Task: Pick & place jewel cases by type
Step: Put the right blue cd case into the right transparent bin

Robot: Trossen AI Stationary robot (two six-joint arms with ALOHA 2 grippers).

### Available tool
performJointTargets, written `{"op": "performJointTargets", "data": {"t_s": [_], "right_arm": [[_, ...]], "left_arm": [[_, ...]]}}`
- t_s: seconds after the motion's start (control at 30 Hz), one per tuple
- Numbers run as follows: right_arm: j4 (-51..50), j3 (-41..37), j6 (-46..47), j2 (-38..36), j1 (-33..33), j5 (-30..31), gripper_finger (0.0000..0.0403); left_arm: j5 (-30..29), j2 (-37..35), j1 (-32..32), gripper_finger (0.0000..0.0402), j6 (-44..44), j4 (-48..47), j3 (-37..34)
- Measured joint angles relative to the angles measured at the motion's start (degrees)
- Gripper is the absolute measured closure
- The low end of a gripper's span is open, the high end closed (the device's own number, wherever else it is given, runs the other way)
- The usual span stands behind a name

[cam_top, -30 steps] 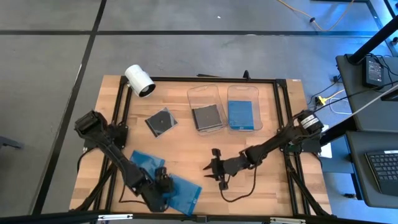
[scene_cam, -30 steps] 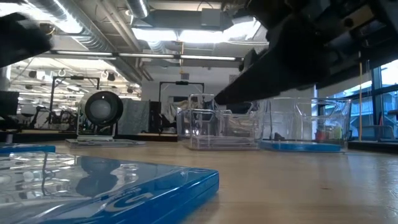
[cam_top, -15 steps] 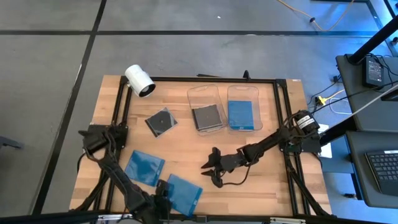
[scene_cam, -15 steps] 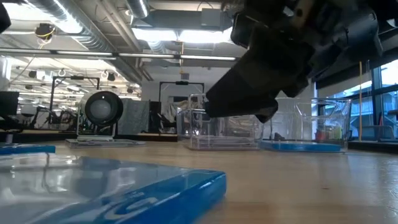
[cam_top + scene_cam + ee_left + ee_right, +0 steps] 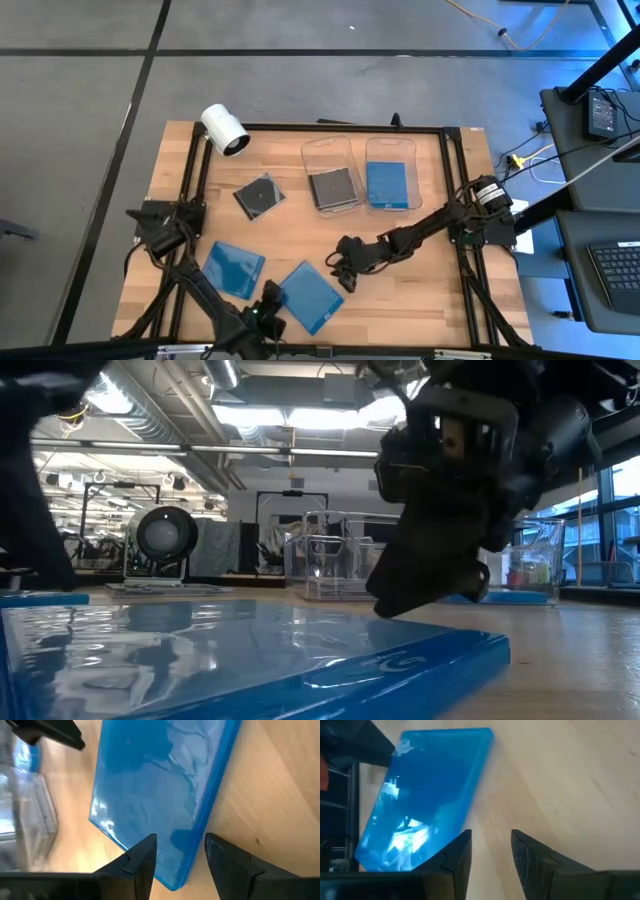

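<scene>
The left gripper has its two dark fingers apart, straddling the near corner of a blue jewel case without visibly pressing it; in the high view this gripper sits at the table's front edge, its arm running back along the left side to its base. The case lies flat on the wooden table, turned diamond-wise so its corners point toward the front and back edges. The right gripper also stands with fingers parted and nothing between them, just beside the case's other edge; from above it hangs low near mid-table, its arm stretched in a long slant from the right rail. A second blue case lies flat to the left, slightly skewed. A dark case with a disc rests farther back, another dark case sits in a clear tub, and a blue one in the neighbouring tub. The cases are glossy, thin and rectangular.
</scene>
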Motion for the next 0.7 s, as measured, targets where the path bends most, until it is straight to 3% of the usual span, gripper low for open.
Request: {"op": "performJointTargets", "data": {"t_s": [0.13,0.43,0.7], "right_arm": [[0.7,0.0,-2.0,0.0,0.1,0.0,0.0243],[-0.3,0.1,6.5,-0.1,-0.3,-1.8,0.0128],[0.6,0.2,12.8,1.6,-1.2,-5.2,0.0121]], "left_arm": [[2.6,-0.3,2.4,0.0246,0.0,0.3,0.2],[2.6,-0.3,7.2,0.0260,5.5,1.3,0.2],[6.2,-0.6,12.0,0.0261,5.6,4.2,0.2]]}}
